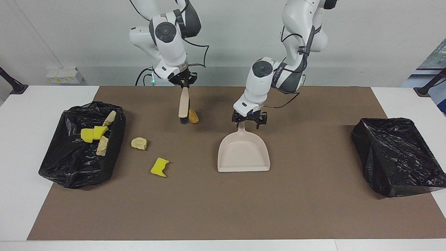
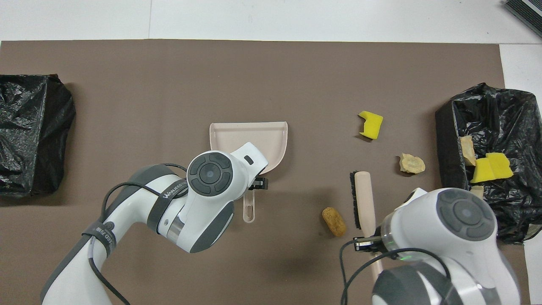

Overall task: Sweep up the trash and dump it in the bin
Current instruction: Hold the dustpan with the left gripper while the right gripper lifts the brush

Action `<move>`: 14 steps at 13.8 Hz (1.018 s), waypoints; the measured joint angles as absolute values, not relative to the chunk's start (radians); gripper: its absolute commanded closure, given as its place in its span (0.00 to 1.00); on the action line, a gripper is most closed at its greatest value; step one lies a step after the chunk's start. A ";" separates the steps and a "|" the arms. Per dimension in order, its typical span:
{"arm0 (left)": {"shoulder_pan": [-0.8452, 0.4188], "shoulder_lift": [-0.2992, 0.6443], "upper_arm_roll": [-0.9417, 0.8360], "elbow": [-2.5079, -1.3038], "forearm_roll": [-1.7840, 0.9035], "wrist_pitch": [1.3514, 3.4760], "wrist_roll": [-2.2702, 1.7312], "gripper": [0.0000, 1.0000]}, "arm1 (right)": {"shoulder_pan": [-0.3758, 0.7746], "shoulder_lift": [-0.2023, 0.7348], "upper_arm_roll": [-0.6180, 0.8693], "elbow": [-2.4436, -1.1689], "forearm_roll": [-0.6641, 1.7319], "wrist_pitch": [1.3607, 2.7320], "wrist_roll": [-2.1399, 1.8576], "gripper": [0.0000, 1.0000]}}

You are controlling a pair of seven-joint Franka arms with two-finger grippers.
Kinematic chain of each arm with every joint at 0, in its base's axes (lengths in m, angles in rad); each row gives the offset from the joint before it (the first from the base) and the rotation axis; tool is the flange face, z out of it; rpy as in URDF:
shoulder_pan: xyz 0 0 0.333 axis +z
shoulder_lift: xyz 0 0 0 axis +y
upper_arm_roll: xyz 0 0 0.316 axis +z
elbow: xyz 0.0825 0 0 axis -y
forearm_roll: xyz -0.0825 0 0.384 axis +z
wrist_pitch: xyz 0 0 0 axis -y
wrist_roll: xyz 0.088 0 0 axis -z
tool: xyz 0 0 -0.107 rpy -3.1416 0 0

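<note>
Now the sweep is being set up: right gripper (image 1: 183, 85) clenches the brush (image 1: 183, 106) beside a brown lump (image 1: 192, 116); left gripper (image 1: 249, 120), jaws released, straddles the dustpan (image 1: 243, 153) handle. Next it should clamp that handle. Other trash: on the mat and in the bin (image 1: 61, 164).

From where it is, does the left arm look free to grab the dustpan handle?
Probably yes. The left gripper hangs right over the dustpan handle, jaws open, with nothing on or beside the handle. The brush is off by the brown lump.

A robotics lab: plain white walls, a white table (image 1: 21, 146) under a brown mat (image 1: 223, 209)
</note>
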State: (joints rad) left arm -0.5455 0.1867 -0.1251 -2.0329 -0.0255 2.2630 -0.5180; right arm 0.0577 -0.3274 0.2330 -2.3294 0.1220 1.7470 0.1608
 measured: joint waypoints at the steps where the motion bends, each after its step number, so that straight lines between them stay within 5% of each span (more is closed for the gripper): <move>1: -0.558 0.187 -0.126 -2.036 -0.025 2.263 -0.522 0.00 | 0.058 -0.313 0.192 -2.323 0.056 1.751 0.116 1.00; 3: -0.587 0.187 -0.126 -2.045 -0.025 2.263 -0.544 0.00 | 0.057 -0.271 0.120 -2.291 -0.064 1.762 0.064 1.00; 5: -0.597 0.187 -0.126 -2.050 -0.025 2.263 -0.552 0.13 | 0.057 -0.223 0.090 -2.254 -0.176 1.779 0.050 1.00; 7: -0.597 0.186 -0.123 -2.052 -0.025 2.263 -0.553 0.28 | 0.058 -0.181 0.088 -2.229 -0.269 1.805 0.050 1.00; 11: -0.597 0.186 -0.122 -2.054 -0.025 2.252 -0.552 0.82 | 0.058 -0.096 0.022 -2.212 -0.351 1.846 0.050 1.00; 14: -0.597 0.179 -0.114 -2.052 -0.020 2.223 -0.498 0.89 | 0.057 -0.045 -0.032 -2.219 -0.413 1.897 0.053 1.00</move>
